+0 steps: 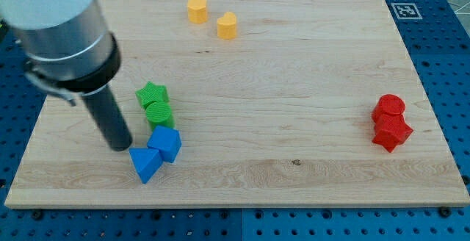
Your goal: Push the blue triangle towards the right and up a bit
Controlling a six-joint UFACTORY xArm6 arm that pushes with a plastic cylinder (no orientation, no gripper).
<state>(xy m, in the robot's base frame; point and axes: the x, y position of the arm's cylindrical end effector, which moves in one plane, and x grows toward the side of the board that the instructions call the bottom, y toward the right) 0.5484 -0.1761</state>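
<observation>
Wooden desk [294, 160], light grain, is seen lying on a blue perforated base [448, 57]. A black-and-white marker tag [405, 10] is fixed at the desk's top-right corner.

Arm: grey cylinder housing w/ a dark rod [109, 120] is seen at the view's left. My tip [120, 148] is set on the desk, just left of and slightly above the blue triangular block [145, 163]. Contact betw. tip and triangle can't be confirmed; they are v. close, a thin gap may exist. No jaws on this tool, just a plain rod, so nothing is clamped or held; apart/together can't be told for it.

Task item: the blue triangular block is located at lower left of the desk, near the bottom edge. A blue cube-like block [166, 142] is touching it on its upper right.

Above those, a green rounded block [159, 113] is seen, w/ a green star-shaped block [152, 93] directly above it, touching.

A yellow hexagonal block and a yellow heart-shaped block are placed near the top edge: one [197, 9] left, the other [227, 25] just right and lower, close but apart.

At far right, a red rounded block [388, 109] is stacked against a red star-like block [391, 132] below it, well apart from everything else.
</observation>
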